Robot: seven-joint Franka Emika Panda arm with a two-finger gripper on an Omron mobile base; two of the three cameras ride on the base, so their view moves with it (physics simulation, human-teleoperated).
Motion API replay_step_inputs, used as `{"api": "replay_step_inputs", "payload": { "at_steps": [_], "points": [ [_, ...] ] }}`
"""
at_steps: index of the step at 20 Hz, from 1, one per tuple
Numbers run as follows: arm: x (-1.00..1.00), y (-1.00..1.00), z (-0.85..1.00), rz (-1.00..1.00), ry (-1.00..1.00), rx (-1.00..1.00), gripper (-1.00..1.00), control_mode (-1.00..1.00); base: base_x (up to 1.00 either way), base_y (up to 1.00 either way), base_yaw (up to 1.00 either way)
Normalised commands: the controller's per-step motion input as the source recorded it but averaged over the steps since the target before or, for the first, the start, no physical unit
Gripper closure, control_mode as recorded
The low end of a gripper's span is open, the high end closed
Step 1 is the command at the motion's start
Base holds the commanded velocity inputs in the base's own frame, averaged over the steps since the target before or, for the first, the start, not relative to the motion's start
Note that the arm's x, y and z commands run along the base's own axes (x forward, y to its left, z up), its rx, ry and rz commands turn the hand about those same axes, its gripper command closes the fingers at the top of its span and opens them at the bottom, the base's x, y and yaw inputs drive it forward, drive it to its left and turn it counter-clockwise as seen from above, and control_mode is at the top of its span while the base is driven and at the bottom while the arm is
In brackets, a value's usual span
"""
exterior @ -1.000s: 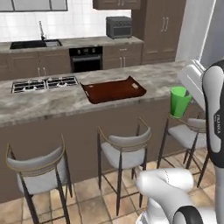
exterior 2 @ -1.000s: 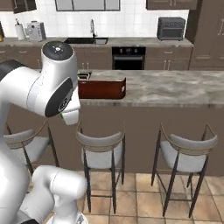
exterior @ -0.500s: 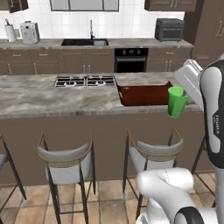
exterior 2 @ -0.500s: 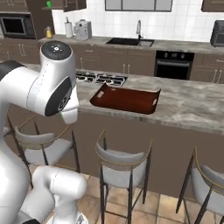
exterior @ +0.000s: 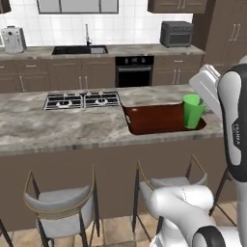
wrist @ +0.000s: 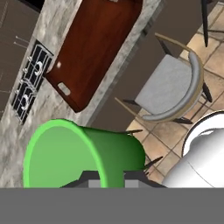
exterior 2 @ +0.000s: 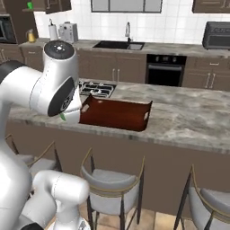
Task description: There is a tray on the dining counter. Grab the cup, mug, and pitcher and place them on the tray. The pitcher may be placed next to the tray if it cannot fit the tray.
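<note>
My gripper (wrist: pixel 111 177) is shut on the cup (wrist: pixel 83 153), a plain green tumbler that tapers toward its base. In the left base view the cup (exterior: pixel 193 111) hangs upright by the right end of the dark reddish-brown tray (exterior: pixel 159 120). The tray (exterior 2: pixel 114 114) lies bare on the dining counter (exterior 2: pixel 188 121), beside the hob. In the right base view my arm hides the cup (exterior 2: pixel 63 117) except for a green sliver. The hand view looks down on the tray (wrist: pixel 96 48) and the counter edge (wrist: pixel 26 144). The mug and the pitcher are out of view.
A gas hob (exterior: pixel 82 100) is set in the counter left of the tray. Bar stools (exterior: pixel 62 212) (exterior 2: pixel 112 179) (wrist: pixel 170 87) stand along the counter's front. A back worktop with a sink (exterior: pixel 79 49) and a toaster oven (exterior: pixel 176 34) runs along the tiled wall.
The base has driven, so the whole scene has shifted in both base views and the tray now faces the arm. The cup has stayed in the shut gripper.
</note>
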Motion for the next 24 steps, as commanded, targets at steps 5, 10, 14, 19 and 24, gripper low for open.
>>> {"api": "replay_step_inputs", "payload": {
  "at_steps": [5,10,14,19,24],
  "points": [
    [0.00,0.00,0.00,0.00,0.00,0.00,1.00,1.00,0.47,0.00,-0.27],
    [0.00,0.00,0.00,0.00,0.00,0.00,1.00,1.00,0.63,0.00,-0.17],
    [0.00,0.00,0.00,0.00,0.00,0.00,1.00,1.00,0.63,0.00,-0.09],
    [0.00,0.00,0.00,0.00,0.00,0.00,1.00,1.00,0.42,0.00,-0.02],
    [0.00,0.00,0.00,0.00,0.00,0.00,1.00,1.00,0.69,0.00,0.00]
  ]
}}
